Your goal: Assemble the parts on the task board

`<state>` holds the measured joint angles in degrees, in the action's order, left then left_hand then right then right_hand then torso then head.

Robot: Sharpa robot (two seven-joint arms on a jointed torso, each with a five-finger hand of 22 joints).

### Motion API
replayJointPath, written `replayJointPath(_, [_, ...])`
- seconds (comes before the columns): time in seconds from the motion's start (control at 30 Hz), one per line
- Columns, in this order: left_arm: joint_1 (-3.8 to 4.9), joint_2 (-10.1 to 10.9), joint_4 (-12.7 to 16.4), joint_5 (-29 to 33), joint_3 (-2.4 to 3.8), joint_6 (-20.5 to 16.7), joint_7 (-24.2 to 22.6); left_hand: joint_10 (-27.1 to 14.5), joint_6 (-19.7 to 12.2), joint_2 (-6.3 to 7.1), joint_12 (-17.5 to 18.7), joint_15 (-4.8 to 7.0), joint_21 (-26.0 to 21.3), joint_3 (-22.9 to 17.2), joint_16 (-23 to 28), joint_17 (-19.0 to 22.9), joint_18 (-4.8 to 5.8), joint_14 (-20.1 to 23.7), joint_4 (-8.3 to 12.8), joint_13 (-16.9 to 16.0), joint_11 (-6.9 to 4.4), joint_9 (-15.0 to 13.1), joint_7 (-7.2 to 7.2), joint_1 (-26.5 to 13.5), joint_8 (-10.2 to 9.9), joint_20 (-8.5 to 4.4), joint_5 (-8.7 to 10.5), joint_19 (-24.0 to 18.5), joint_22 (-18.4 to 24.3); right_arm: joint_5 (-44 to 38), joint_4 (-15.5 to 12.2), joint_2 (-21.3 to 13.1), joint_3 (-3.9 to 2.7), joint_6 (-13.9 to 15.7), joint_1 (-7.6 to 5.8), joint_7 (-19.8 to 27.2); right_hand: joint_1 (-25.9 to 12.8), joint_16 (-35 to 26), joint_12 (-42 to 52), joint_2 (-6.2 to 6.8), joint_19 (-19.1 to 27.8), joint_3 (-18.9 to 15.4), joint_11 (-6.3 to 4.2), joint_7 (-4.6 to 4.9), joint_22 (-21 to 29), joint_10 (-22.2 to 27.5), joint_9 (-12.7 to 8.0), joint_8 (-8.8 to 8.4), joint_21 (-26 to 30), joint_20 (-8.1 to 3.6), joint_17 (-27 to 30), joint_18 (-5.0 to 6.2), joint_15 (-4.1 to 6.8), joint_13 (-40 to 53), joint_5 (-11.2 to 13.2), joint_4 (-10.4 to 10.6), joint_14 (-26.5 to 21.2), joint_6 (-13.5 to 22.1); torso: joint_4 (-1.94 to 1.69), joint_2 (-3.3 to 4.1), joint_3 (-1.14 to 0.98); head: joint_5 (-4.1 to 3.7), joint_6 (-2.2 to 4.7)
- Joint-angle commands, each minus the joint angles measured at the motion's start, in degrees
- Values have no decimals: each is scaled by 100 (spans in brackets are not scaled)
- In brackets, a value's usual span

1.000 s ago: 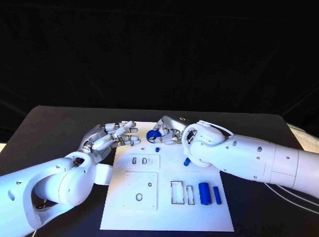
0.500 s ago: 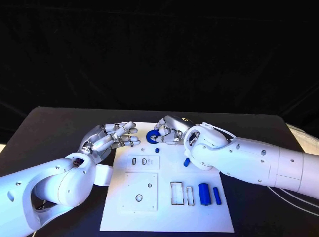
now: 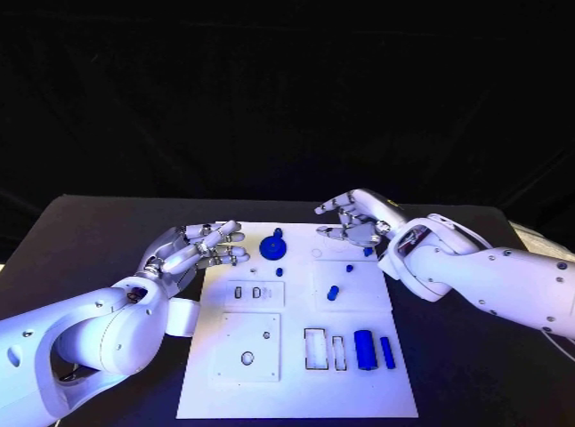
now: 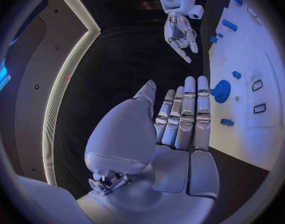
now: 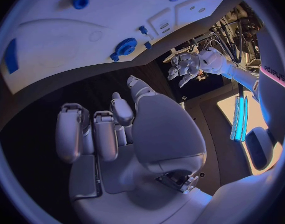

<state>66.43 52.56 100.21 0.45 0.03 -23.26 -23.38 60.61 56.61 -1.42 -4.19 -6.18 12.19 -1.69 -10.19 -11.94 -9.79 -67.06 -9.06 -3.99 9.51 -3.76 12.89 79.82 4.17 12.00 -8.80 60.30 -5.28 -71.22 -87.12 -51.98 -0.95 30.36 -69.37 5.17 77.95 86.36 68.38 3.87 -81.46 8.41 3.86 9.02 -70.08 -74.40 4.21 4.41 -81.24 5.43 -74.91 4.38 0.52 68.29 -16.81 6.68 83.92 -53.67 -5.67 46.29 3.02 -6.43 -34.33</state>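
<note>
Gear (image 3: pixel 273 245) seating looks, perhaps, incomplete between the empty, spread left hand (image 3: pixel 198 249) and released right hand (image 3: pixel 354 220); a careless brush could dislodge it.

Gear (image 3: pixel 273 245) on task board (image 3: pixel 301 391) at far end, between left hand (image 3: pixel 198 248) and right hand (image 3: pixel 354 219); cylinder (image 3: pixel 365 343) near right corner.

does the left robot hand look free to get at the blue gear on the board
Probably yes. The left robot hand is open and holds nothing, beside the board's left edge. The blue gear sits just past its fingertips with nothing between them, and the right robot hand is off to the far side.
</note>
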Motion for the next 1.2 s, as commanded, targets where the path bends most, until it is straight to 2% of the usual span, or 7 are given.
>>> replayJointPath(0.03, [3,4,10,-1,3,141,-79,-26,-20,-16,25,-16,-34,-10,27,-5,-50,41,39,8,19,7,24,49,-32,32,28,24,5,814,93,-166,2,-697,-2,832,85,24,-28,13,-31,16,-3,2,-20,6,-1,35,-37,-19,-783,-46,11,-9,95,-79,461,-49,49,-4,-29,11,9])
replayJointPath(0.2, [-3,-9,-26,-1,3,159,-101,-25,-19,-15,25,-17,-36,-7,29,-7,-50,43,39,8,20,6,25,46,-31,33,29,22,6,1255,359,-403,8,-933,25,1037,210,42,-32,17,-48,58,-5,3,-66,-7,-5,30,-59,-19,-822,-55,13,-7,220,-200,468,-69,80,-18,-63,-46,35])
replayJointPath(0.37, [-18,-30,-67,-1,2,178,-108,-25,-18,-16,24,-17,-38,-7,30,-8,-50,44,40,7,20,6,24,45,-30,34,29,22,7,1157,694,-509,14,-995,103,1090,232,47,-43,32,-46,61,-5,3,-62,-3,-6,26,-58,-19,-833,-54,12,-15,229,-229,470,-71,103,-30,-98,-71,31])
replayJointPath(0.53, [-28,-37,-93,-1,1,184,-108,-23,-15,-17,23,-18,-40,-7,32,-9,-49,45,39,7,20,5,24,42,-28,34,30,21,7,1072,890,-537,18,-1044,209,1085,238,51,-61,60,-41,51,-3,4,-53,8,-9,20,-55,-18,-842,-52,11,-31,237,-252,472,-66,121,-30,-125,-80,48])
replayJointPath(0.6, [-32,-39,-102,-1,0,187,-105,-23,-15,-17,23,-18,-40,-7,32,-9,-49,45,39,7,20,5,24,42,-28,34,30,21,7,1056,932,-537,18,-1055,243,1079,236,53,-65,69,-40,47,-1,5,-51,10,-10,16,-54,-18,-845,-52,10,-34,241,-257,472,-61,116,-30,-125,-113,54])
replayJointPath(0.8, [-36,-49,-128,-1,-1,205,-80,-22,-14,-19,22,-18,-41,-7,34,-11,-49,46,40,7,20,4,23,42,-27,35,30,20,8,1029,1014,-519,19,-1076,320,1023,220,56,-88,91,-37,25,9,17,-46,19,-25,-26,-52,-14,-853,-51,3,-54,270,-277,473,7,107,-30,-100,-120,33])
replayJointPath(1.2, [-38,-47,-148,0,-1,208,-73,-22,-14,-19,22,-18,-41,-7,34,-11,-49,46,40,7,20,4,23,42,-27,35,30,20,8,1007,1156,-439,19,-1258,384,914,165,53,-134,118,-33,-32,22,27,-40,46,-30,-50,-50,-4,-849,-50,-8,-94,332,-282,471,62,96,-37,-92,-184,5])
